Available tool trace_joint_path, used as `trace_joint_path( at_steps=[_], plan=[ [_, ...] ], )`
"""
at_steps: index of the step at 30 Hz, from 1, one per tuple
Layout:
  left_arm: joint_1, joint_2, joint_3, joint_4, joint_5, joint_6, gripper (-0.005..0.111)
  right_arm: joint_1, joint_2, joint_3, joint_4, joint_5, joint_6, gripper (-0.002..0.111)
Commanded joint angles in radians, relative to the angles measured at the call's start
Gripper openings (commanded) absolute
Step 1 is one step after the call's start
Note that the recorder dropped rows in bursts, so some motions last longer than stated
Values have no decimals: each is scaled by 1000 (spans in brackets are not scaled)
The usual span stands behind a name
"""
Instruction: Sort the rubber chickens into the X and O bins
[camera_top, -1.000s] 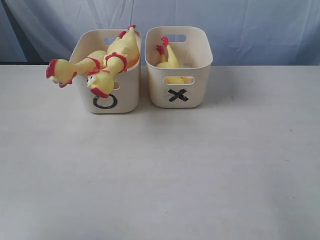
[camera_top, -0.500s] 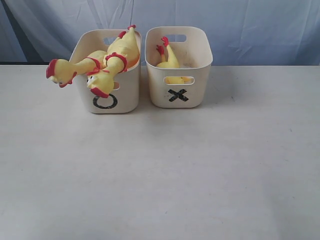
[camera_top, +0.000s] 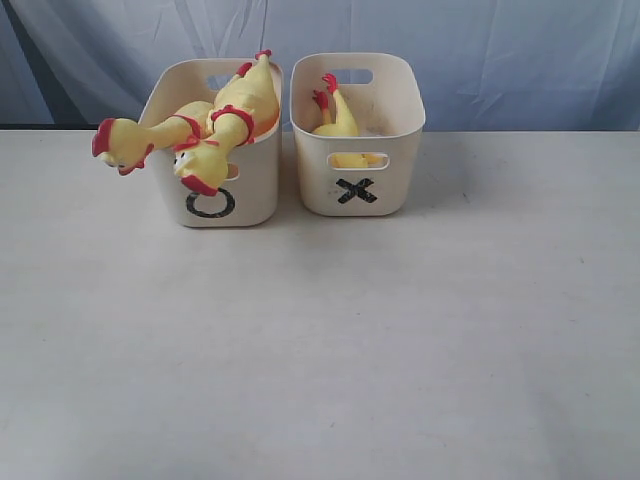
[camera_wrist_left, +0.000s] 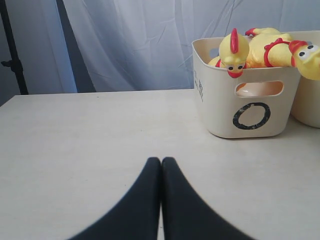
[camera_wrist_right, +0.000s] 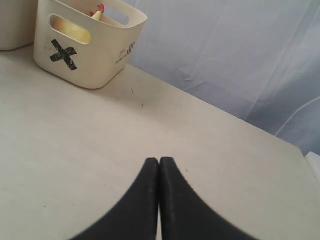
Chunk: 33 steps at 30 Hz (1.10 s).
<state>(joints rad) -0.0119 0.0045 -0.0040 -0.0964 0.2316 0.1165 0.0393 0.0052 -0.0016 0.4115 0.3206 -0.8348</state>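
Two bins, the O bin (camera_top: 258, 185) and the X bin (camera_top: 398, 175), are shown in smooth cream plastic with a faint sheen. The rubber chickens (camera_top: 245, 98) are rendered in slightly glossy yellow rubber (red parts equally shiny). The counter (camera_top: 320, 350) is seen as matt, pale and faintly speckled. A thin cloth backdrop (camera_top: 520, 60) is hung in folds.

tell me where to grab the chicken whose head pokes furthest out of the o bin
Grip that chicken by its neck, just outside the O bin, coming from above. The neck is narrow, roughly level, and clear of the other chicken.
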Motion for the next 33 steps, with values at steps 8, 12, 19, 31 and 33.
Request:
trace_joint_path(
  at_steps=[8, 12, 19, 31, 33],
  plan=[
    [-1, -4, 4, 4, -7, -2, 0, -5, -5, 2, 7, -1, 383, -1],
    [-1, -4, 4, 4, -7, -2, 0, -5, -5, 2, 4, -1, 448, -1],
    [-1, -4, 4, 4, -7, 0, 0, -5, -5, 2, -29, 1, 444, -1],
    [-1, -4, 4, 4, -7, 0, 0, -5, -5, 2, -29, 5, 444, -1],
    [-1, -4, 4, 4, -7, 0, 0, -5, -5, 2, -24, 5, 444, -1]
  ],
)
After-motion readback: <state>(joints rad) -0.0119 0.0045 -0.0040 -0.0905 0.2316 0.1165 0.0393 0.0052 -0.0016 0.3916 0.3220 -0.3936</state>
